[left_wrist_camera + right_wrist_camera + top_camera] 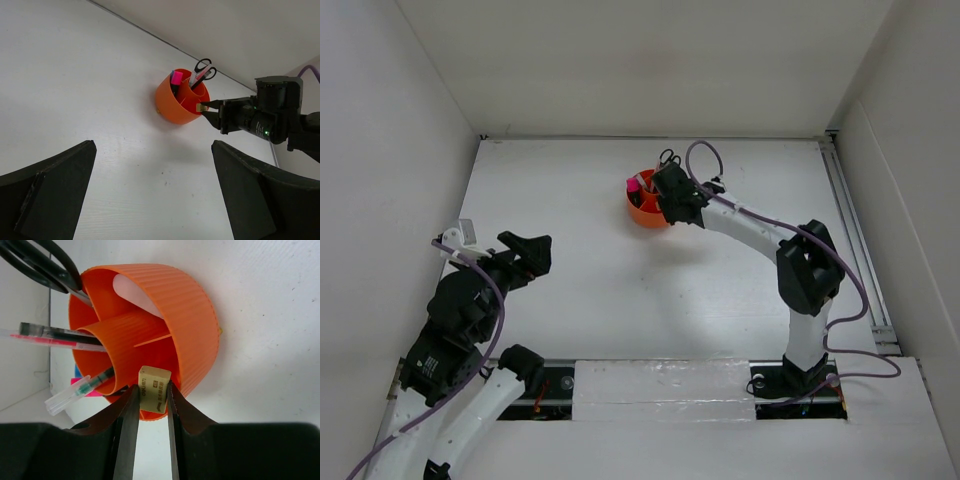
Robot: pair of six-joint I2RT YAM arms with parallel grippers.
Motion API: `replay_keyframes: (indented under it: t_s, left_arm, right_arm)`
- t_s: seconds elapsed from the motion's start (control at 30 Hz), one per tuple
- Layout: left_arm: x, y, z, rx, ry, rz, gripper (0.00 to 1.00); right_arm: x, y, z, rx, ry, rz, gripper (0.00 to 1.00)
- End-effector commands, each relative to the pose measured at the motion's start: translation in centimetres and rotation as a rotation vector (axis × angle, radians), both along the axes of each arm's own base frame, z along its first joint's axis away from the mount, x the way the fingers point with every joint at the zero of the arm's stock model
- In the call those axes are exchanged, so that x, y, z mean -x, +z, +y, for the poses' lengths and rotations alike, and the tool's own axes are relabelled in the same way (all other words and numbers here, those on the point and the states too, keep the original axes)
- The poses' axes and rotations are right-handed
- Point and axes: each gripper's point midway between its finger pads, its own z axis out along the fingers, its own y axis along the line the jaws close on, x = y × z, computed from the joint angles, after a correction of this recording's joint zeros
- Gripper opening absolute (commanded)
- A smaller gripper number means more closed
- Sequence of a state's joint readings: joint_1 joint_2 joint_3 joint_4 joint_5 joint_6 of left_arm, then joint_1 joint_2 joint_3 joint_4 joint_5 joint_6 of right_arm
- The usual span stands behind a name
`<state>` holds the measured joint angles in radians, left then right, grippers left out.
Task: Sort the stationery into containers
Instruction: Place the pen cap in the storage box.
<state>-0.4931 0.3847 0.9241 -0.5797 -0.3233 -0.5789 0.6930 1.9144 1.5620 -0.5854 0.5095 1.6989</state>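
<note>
Eraser (154, 389), pinched between the narrowed fingers of the right gripper (151, 392), hangs at the lower rim of the orange organiser (195, 315), low centre of the wrist view. Placing it likely calls for easing over a compartment, then release; the left gripper (532, 252) stands wide, empty

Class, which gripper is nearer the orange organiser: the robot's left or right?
Right. The right gripper holds an eraser at the organiser's rim; the left gripper hangs open, well apart from it across the table.
</note>
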Motion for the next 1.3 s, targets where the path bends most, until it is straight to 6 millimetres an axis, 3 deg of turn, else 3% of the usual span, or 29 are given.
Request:
replay_keyframes:
  t_s: [0.0,0.2,0.47,0.8,1.07,1.27]
  left_arm:
    - [-0.1,0.8,-0.1,0.005,-0.009,-0.039,1.00]
    - [0.0,0.8,-0.2,0.002,-0.021,-0.048,1.00]
    - [0.0,0.8,-0.2,0.002,-0.021,-0.048,1.00]
    - [0.2,0.9,-0.3,-0.002,-0.031,-0.057,1.00]
    - [0.2,1.1,-0.3,0.002,-0.031,-0.065,1.00]
    - [0.2,1.1,-0.3,0.002,-0.031,-0.065,1.00]
  right_arm:
    - [-1.1,0.6,0.6,-0.049,0.002,-0.056,0.00]
    - [-1.5,-0.3,0.9,-0.073,0.027,-0.071,0.00]
    - [-1.6,0.1,0.9,-0.077,0.052,-0.082,0.01]
    - [-1.7,0.1,1.0,-0.061,0.072,-0.089,0.17]
    - [-1.8,1.5,1.1,-0.077,0.072,-0.111,0.28]
    - [-1.3,0.9,0.7,-0.059,0.078,-0.095,0.36]
